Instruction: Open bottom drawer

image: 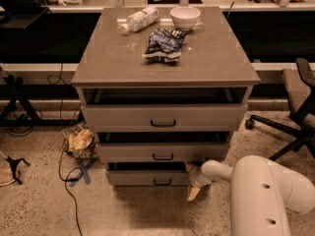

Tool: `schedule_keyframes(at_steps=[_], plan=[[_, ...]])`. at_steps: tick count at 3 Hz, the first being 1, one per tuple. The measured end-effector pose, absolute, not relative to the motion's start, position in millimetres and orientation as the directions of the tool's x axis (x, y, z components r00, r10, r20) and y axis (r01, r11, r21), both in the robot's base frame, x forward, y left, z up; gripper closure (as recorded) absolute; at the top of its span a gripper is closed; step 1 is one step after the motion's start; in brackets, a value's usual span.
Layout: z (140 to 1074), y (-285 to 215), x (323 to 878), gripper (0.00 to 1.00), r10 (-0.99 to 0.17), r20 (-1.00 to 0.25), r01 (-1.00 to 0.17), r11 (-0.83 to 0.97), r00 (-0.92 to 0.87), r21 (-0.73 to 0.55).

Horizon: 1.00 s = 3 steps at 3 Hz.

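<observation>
The bottom drawer [142,177] is the lowest, narrowest front of the grey-beige cabinet [162,58], with a small black bar handle [162,182]. It stands out slightly from the cabinet, with a dark gap above it. My gripper [191,181] is at the drawer front's right end, on a white arm [266,195] reaching in from the lower right. It looks open, with one tan finger [193,193] low beside the drawer's corner and the other up near the drawer's top edge. Nothing is held.
The middle drawer [162,152] and top drawer [162,117] also stand slightly out. On the cabinet top are a plastic bottle [140,19], a white bowl [185,17] and a chip bag [161,43]. A crumpled bag [81,142] and cables lie at the left, and an office chair [295,107] stands at the right.
</observation>
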<state>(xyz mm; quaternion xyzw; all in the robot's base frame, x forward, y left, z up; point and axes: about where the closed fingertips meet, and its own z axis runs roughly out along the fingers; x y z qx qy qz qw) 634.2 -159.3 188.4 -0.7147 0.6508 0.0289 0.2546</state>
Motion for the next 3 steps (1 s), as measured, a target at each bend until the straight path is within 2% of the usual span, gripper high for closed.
schedule_keyframes(at_steps=[1, 3], plan=[[172.7, -154.8, 644.7, 0.00, -0.914, -0.382, -0.953, -0.018, 0.139, -0.303], [164.4, -148.3, 652.1, 0.42, -0.906, -0.398, -0.957, -0.024, 0.143, -0.289]])
